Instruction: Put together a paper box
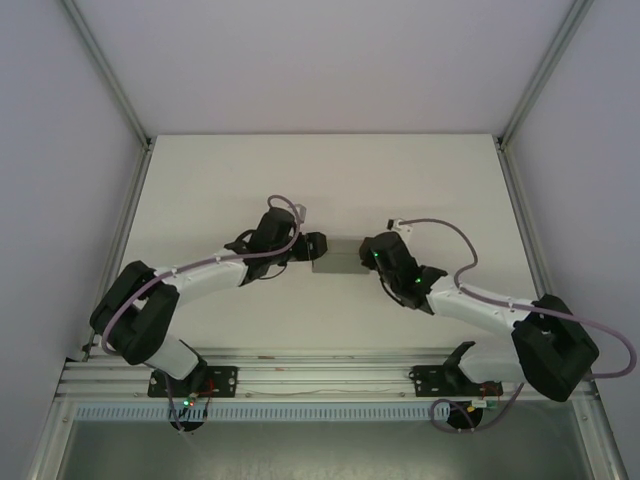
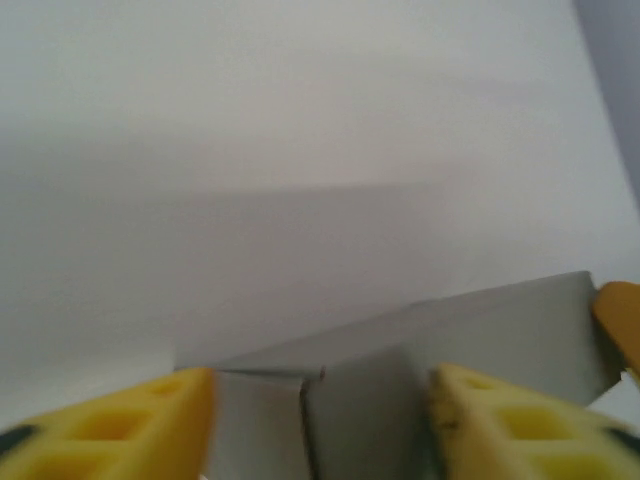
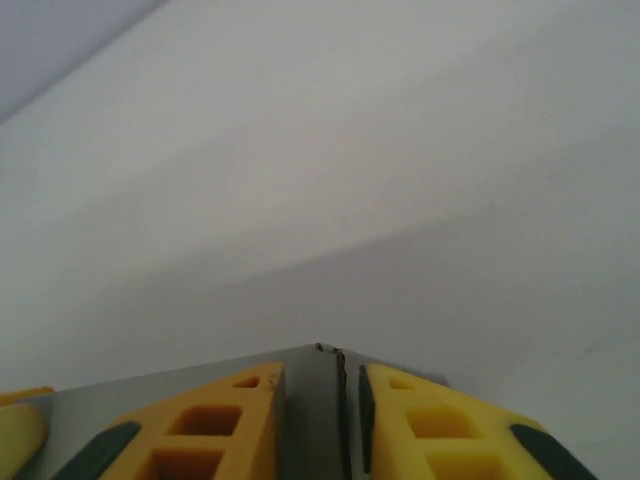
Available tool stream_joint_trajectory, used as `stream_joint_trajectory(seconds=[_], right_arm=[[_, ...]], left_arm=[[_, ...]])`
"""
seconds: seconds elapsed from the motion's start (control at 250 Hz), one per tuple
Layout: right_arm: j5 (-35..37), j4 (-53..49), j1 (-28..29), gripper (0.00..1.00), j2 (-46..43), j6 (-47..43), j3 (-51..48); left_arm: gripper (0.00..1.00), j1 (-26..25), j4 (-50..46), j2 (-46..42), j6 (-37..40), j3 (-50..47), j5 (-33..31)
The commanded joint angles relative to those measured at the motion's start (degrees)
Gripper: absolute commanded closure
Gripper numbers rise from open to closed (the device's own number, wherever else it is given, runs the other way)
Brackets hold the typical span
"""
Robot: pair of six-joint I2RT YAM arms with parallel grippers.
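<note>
Paper box (image 1: 338,256): grey card, folded into small rectangular shape, at middle of table (image 1: 200,190), between both grippers.

Left gripper (image 2: 322,388) at box's left end: yellow fingers spread wide either side of end wall. Cannot tell whether pressing card or loose.

Right gripper (image 3: 322,376) at right end: fingers nearly together, either side of thin upright card edge.

Likely step: squaring or closing end flaps.

Next move probably calls for steady right hold while left presses or tucks flap, gently, since thin card creases.
</note>
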Motion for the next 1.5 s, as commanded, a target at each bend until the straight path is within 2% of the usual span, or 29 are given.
stream_joint_trajectory(seconds=[0.0,0.112,0.304,0.352,0.448,0.564,0.684,0.763,0.859,1.019,1.259,1.367,1.495], right_arm=[[0.5,-14.0,0.9,0.67,-0.1,-1.3,4.2],[2.3,-16.2,0.6,0.54,-1.2,-3.3,6.9],[3.3,-19.5,-0.8,0.32,-3.7,-10.5,11.5],[1.0,-19.5,-1.1,0.25,-4.3,-16.1,12.7],[-7.6,-19.2,-1.3,0.0,-5.4,-34.0,14.2],[-18.4,-21.1,-1.2,0.0,-5.5,-54.6,15.7],[-29.3,-30.3,-1.3,0.0,-5.3,-77.1,19.4],[-32.3,-36.0,-1.2,0.0,-3.0,-87.4,22.6],[-31.8,-42.3,-1.2,0.0,2.2,-94.5,27.7],[-25.7,-49.6,-1.3,0.0,12.8,-101.6,36.0],[-17.1,-52.3,-1.3,0.01,26.7,-103.8,45.2],[-15.8,-52.2,-1.3,0.08,31.7,-102.4,47.7],[-15.9,-53.6,-1.3,0.25,35.9,-101.0,50.1]], left_arm=[[0.26,-0.6,-13.7,-1.1,3.5,4.2,-6.3],[0.0,-0.5,-17.1,-3.9,5.2,7.1,-10.5],[0.0,-0.3,-22.0,-7.8,8.7,11.9,-17.1],[0.0,-0.3,-22.9,-9.0,9.3,12.4,-18.9],[0.0,0.2,-24.1,-11.9,10.4,12.2,-22.2],[0.0,0.6,-27.1,-16.2,10.4,10.8,-27.8],[0.0,0.9,-28.0,-22.0,8.6,5.7,-31.1],[0.0,1.0,-26.7,-25.6,6.7,1.1,-30.3],[0.0,1.0,-25.6,-28.5,6.0,-3.2,-26.2],[0.0,0.9,-27.4,-30.4,3.9,-6.1,-27.5],[0.0,1.0,-28.9,-31.6,2.8,-8.3,-28.8],[0.0,1.0,-29.7,-31.9,2.7,-8.9,-29.5],[0.0,1.0,-29.7,-32.3,2.7,-9.5,-28.8]])
